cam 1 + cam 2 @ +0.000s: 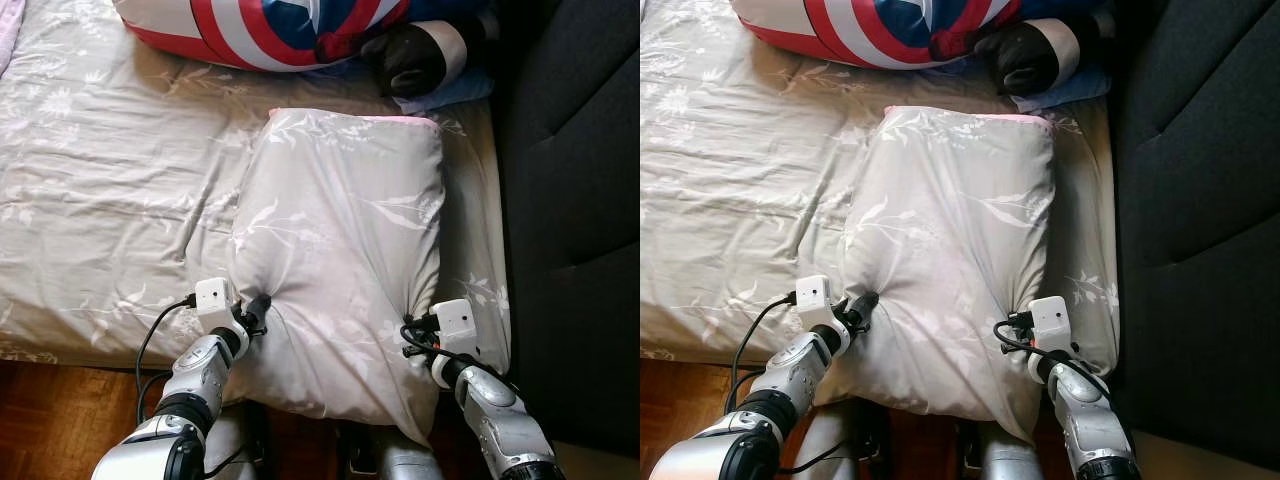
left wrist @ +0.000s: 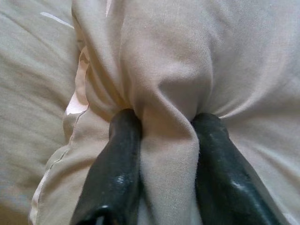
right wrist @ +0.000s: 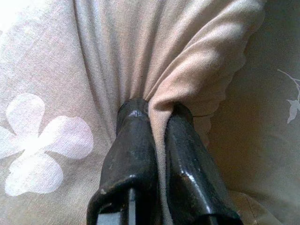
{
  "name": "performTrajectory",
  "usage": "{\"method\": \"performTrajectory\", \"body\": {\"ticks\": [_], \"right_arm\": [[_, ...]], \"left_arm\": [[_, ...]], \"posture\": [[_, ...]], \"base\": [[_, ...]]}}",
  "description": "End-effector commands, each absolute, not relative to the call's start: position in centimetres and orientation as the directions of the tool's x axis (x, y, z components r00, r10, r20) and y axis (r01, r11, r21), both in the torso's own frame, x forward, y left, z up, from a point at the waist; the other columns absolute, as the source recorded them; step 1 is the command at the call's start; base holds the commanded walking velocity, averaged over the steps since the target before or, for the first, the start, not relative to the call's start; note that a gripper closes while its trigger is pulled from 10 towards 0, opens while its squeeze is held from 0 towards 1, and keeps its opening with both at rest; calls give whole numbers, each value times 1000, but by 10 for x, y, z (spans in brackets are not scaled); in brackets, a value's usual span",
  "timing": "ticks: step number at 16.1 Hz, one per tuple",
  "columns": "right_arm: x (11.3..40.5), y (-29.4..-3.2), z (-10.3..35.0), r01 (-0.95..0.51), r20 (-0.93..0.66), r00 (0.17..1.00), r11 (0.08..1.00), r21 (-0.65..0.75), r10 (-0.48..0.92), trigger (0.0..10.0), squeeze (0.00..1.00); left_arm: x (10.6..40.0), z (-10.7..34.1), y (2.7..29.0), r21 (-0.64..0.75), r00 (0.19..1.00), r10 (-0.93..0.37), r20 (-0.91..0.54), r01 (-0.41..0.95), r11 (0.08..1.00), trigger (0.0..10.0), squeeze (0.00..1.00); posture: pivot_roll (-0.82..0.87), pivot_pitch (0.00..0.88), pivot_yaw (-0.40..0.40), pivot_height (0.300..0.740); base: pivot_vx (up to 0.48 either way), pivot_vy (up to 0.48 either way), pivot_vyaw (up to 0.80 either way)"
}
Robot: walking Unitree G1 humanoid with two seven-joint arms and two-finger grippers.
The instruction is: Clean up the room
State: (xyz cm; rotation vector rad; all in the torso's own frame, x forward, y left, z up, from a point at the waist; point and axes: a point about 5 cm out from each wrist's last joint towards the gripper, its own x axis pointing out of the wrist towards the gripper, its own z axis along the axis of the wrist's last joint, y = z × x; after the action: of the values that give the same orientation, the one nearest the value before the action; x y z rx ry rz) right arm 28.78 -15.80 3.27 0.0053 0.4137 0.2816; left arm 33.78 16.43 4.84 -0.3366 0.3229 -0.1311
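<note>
A beige pillow [image 1: 345,240] with a pale flower print lies lengthwise on the bed, its near end hanging over the bed's front edge. My left gripper [image 1: 258,306] is shut on a fold of the pillow's near left side; the left wrist view shows cloth [image 2: 164,140] bunched between the black fingers [image 2: 117,173]. My right gripper [image 1: 412,330] is shut on the near right side, with a pinch of pillow fabric [image 3: 161,108] between its fingers [image 3: 136,145].
The bed sheet [image 1: 110,190] matches the pillow's print. A big red, white and blue round cushion [image 1: 270,25] and a black and white plush [image 1: 420,55] lie at the far end. A dark padded headboard stands close on the right. Wooden floor [image 1: 50,420] lies below.
</note>
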Motion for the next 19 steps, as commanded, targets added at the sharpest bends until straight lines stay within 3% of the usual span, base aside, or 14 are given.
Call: {"method": "performTrajectory", "body": {"ticks": [1, 7, 13, 17, 19], "right_arm": [[259, -153, -5, -280, -552, 779, 953, 116, 296, 0, 0], [271, -149, -4, -246, -534, 801, 962, 120, 271, 0, 0], [305, -159, 22, -140, -430, 889, 988, 72, 157, 0, 0], [336, -189, 63, 32, -268, 963, 999, 29, -23, 0, 0], [347, -209, 96, 131, -108, 986, 991, 24, -128, 0, 0]], "left_arm": [[324, 28, 153, -373, 907, -215, -363, 70, 925, 0, 0], [329, 38, 145, -376, 911, -286, -298, 164, 912, 0, 0], [357, 77, 142, -357, 943, -287, -166, 213, 909, 0, 0], [378, 114, 135, -340, 950, -304, -70, 264, 902, 0, 0], [386, 132, 129, -358, 954, -301, -13, 277, 892, 0, 0]], "posture": [[-125, 407, -114, 660], [-93, 351, -87, 660], [-83, 256, -42, 660], [-84, 215, -12, 660], [-88, 211, -3, 660]], "base": [[0, 0, 0], [0, 0, 0], [0, 0, 0], [0, 0, 0], [0, 0, 0]]}}
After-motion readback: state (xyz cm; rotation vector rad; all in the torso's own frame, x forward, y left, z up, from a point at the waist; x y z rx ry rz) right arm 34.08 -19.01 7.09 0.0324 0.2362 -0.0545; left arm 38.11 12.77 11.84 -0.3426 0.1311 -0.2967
